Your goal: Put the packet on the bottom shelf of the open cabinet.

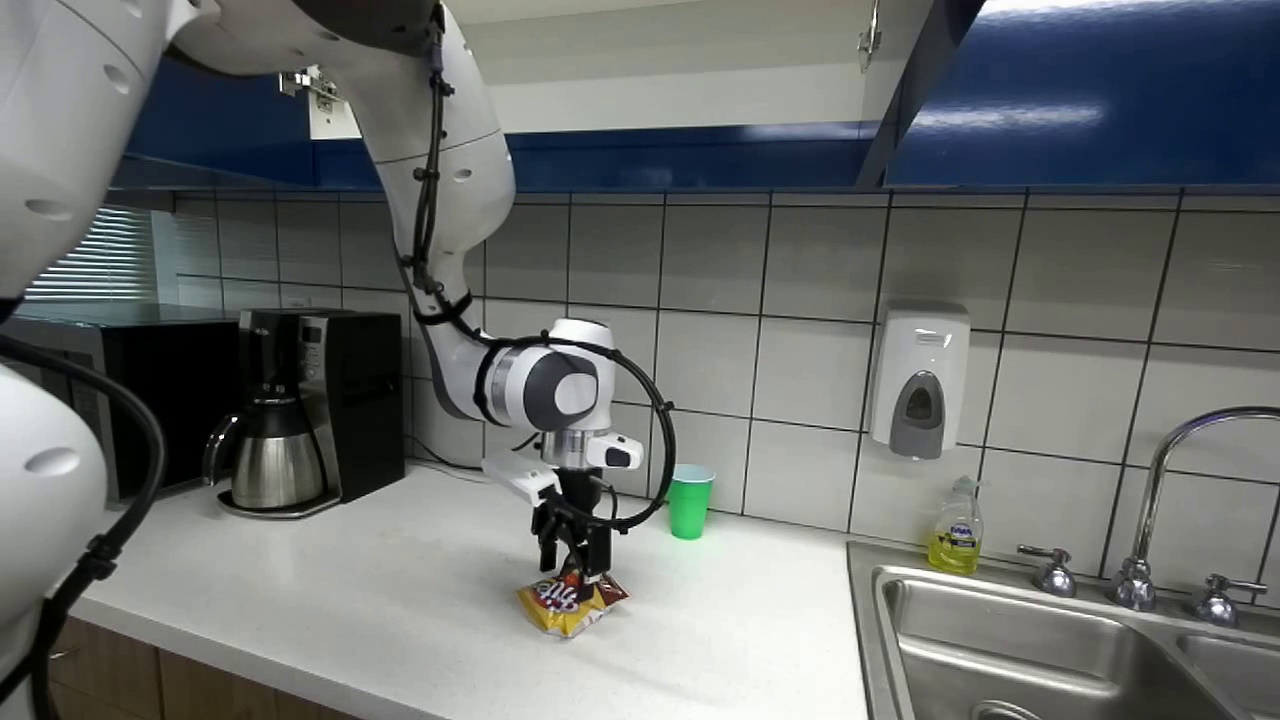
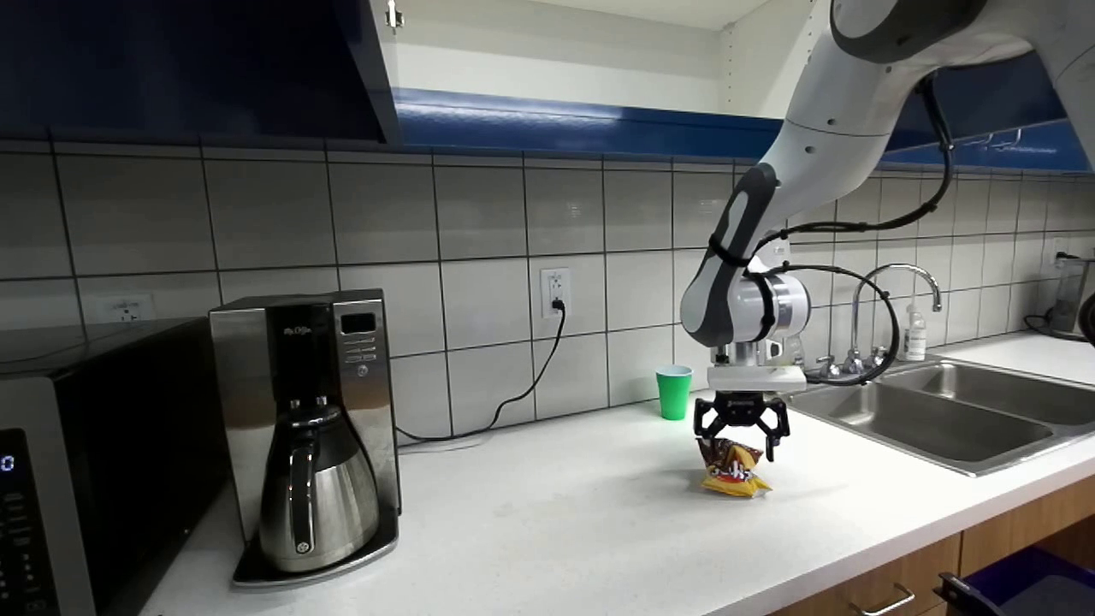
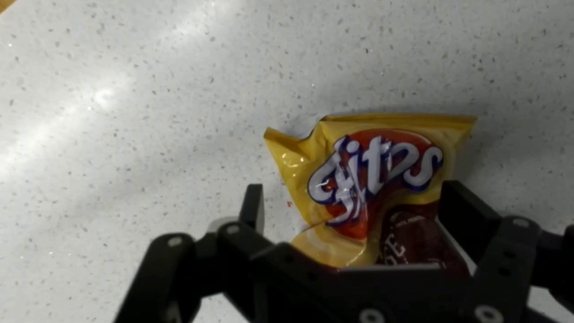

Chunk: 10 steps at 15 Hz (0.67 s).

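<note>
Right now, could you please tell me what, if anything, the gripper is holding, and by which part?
Nothing is held: the gripper is open, and the packet lies on the counter.

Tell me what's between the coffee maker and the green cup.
White counter and a black cord plugged into a wall outlet, as an exterior view shows.
</note>
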Motion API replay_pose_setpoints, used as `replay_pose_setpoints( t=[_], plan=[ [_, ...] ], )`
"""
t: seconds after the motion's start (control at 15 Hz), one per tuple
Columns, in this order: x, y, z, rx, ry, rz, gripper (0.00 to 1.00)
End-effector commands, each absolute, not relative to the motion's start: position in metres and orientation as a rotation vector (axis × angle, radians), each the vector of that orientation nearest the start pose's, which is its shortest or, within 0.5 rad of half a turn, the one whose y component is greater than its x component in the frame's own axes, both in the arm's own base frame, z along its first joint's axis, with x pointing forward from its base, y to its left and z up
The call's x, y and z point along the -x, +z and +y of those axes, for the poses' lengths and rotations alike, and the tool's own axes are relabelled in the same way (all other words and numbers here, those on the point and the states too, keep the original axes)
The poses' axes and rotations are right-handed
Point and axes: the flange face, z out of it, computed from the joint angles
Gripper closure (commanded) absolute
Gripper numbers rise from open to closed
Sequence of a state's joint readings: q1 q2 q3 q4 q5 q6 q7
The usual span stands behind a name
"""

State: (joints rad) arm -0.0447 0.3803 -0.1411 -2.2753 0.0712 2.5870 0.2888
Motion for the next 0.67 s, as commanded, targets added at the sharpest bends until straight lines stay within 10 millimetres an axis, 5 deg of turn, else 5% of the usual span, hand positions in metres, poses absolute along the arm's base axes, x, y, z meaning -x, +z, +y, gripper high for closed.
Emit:
replay_pose_setpoints(
  t=[0.0,0.6],
  plan=[
    [-0.5275,0.1817,-0.0999,3.057,0.056,0.892,0.0],
    [-0.5353,0.1772,-0.096,3.061,0.037,0.938,0.02]
  ],
)
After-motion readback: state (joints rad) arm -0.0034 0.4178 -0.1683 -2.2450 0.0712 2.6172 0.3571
